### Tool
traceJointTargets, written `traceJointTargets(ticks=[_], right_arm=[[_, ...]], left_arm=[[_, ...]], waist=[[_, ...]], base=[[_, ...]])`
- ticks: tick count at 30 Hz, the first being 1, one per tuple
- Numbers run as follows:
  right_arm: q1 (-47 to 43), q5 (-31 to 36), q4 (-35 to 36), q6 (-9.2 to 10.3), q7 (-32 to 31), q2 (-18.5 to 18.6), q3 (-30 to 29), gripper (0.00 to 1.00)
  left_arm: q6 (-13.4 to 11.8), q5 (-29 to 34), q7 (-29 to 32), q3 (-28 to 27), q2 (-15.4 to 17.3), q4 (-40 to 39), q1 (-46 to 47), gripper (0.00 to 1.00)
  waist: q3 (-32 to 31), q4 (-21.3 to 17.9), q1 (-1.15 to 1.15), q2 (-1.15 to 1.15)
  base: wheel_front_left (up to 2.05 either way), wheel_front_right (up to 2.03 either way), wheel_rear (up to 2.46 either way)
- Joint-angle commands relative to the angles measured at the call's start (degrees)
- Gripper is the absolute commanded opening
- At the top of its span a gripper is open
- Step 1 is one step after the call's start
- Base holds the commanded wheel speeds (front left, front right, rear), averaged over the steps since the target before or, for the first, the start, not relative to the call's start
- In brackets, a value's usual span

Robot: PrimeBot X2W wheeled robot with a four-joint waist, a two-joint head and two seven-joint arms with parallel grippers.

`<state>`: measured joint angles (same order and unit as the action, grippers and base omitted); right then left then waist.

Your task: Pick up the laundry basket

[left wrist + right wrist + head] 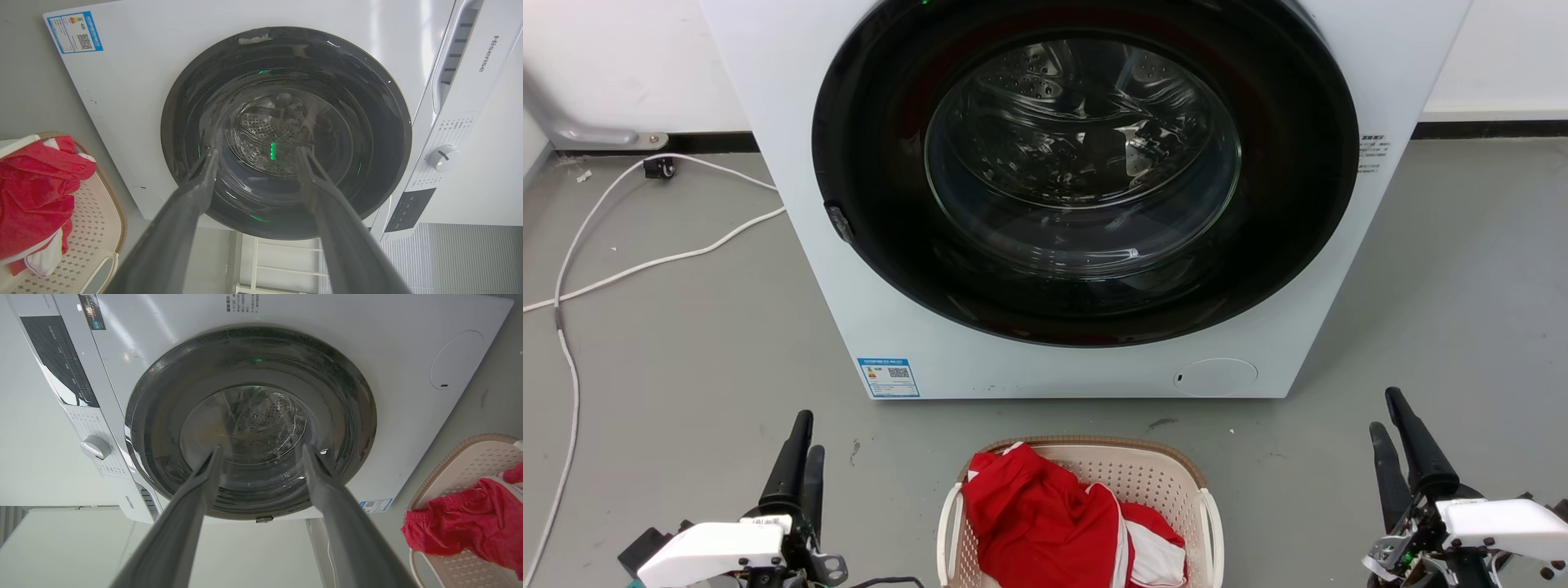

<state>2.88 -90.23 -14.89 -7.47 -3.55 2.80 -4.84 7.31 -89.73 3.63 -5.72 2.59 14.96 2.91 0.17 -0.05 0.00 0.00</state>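
Cream plastic with a brown braided rim, the laundry basket [1143, 478] sits on the grey floor at 6 o'clock in the head view, just in front of the white washer [882, 327], with a red garment [1037, 514] heaped in it. We see the left gripper [810, 433] at about 7 o'clock and the right gripper [1384, 411] at about 4 o'clock. Both are well apart from the basket, which lies between them, toward 4 o'clock from the left gripper and toward 8 o'clock from the right one. Their dark fingers point up toward the washer, and neither touches the basket's white loop handles. A white cable [645, 263] trails over the floor at 9 o'clock. In the left wrist view, we find the left gripper [257, 152] with its two fingers spread wide, the washer's [135, 81] dark round door showing through the gap. The basket [90, 220] lies off at 8 o'clock, clear of the fingers, its red garment [32, 196] spilling toward the edge. In the right wrist view, the right gripper [261, 448] is likewise spread, framing the door of the washer [408, 396]. The basket [461, 465] lies at 4 o'clock, apart from the fingers, with the red garment [470, 514] draped over its rim.
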Motion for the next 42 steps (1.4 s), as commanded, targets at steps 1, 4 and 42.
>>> traceJointTargets(ticks=[1, 4, 42], right_arm=[[0.52, 1.52, 1.34, -0.01, 0.81, 0.16, 0.13, 1.0], [0.49, 3.03, 1.51, -0.01, 1.59, 0.16, -0.15, 1.0], [0.66, 53.29, 14.87, -0.02, 9.64, 0.16, 0.47, 1.0]], left_arm=[[0.04, 1.31, -0.91, -0.23, 0.17, -1.35, 0.4, 1.0], [-0.07, 2.66, -1.69, -0.82, 0.18, -1.59, 0.27, 1.0], [-5.8, 40.91, -9.71, 1.87, 0.28, -18.77, -2.47, 1.0]], waist=[[0.01, -0.02, 0.0, 0.0], [0.02, -0.04, 0.0, 0.0], [0.48, -0.08, 0.0, 0.0]], base=[[0.0, 0.0, 0.0], [0.0, 0.0, 0.0], [0.0, 0.0, 0.0]])
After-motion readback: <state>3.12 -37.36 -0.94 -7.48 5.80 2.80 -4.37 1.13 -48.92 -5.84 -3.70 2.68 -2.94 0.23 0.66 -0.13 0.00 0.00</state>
